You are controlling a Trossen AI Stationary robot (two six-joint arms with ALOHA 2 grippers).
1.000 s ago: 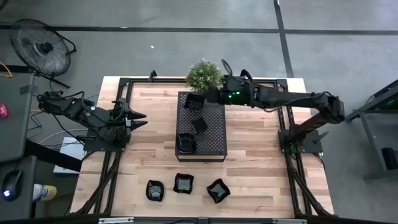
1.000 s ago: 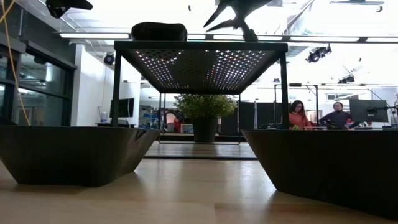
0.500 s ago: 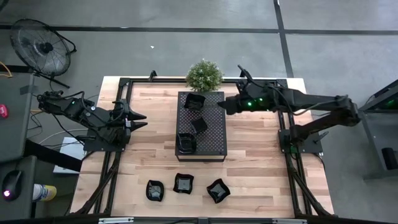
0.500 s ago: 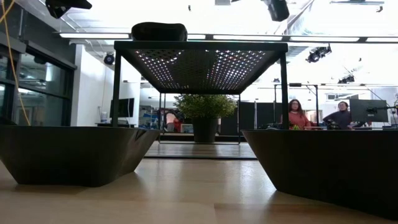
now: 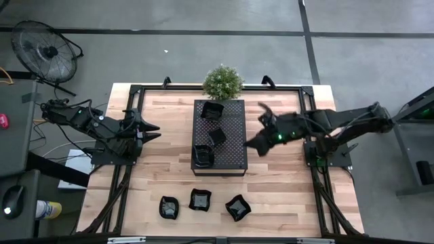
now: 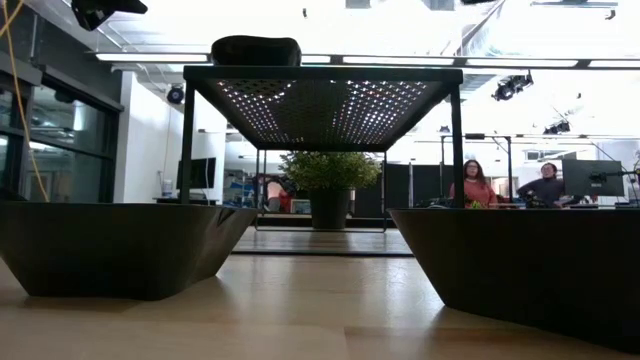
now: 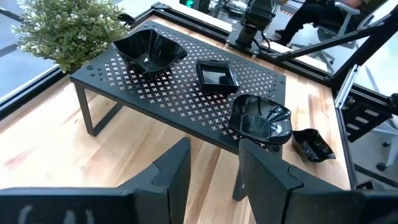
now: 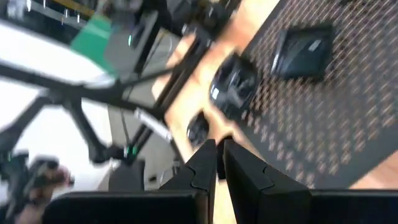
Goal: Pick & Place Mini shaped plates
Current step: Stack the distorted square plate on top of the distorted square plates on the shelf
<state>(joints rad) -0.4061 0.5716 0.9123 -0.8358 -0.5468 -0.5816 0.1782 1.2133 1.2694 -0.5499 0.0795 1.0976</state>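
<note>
A: From above, three small glossy black plates are sitting on the black perforated metal tray-table [image 5: 230, 146]: a wavy one [image 5: 212, 110] at the far end, a square one [image 5: 217, 136] mid-deck, a deeper one [image 5: 203, 155] at the near end. Three more plates [image 5: 201, 199] are lying in a row on the pale wooden tabletop [image 5: 285, 196] near the front edge.

B: And the right gripper [image 5: 249, 144]?

A: It is hanging just off the tray's right edge, empty. A second ago it was over the far end by the wavy plate; it has since swung back and down the side. The left gripper [image 5: 153, 131] is parked off the tray's left side and has not moved.

B: At table height?

A: Two dark plates [image 6: 120, 245] are filling the foreground, with the tray above. The claw silhouette that was showing over the tray has gone.

B: The left wrist camera?

A: Its fingers [image 7: 171, 174] are standing apart, holding nothing, facing the three loaded plates.

B: The right wrist?

A: Fingers [image 8: 202, 165] are nearly together, nothing between them, with the square plate [image 8: 305, 51] beyond.

B: The next pick?

A: I reckon it should open up before descending on a front-row plate, straddle one rim, and close gently, since glossy rims likely slip.
</note>
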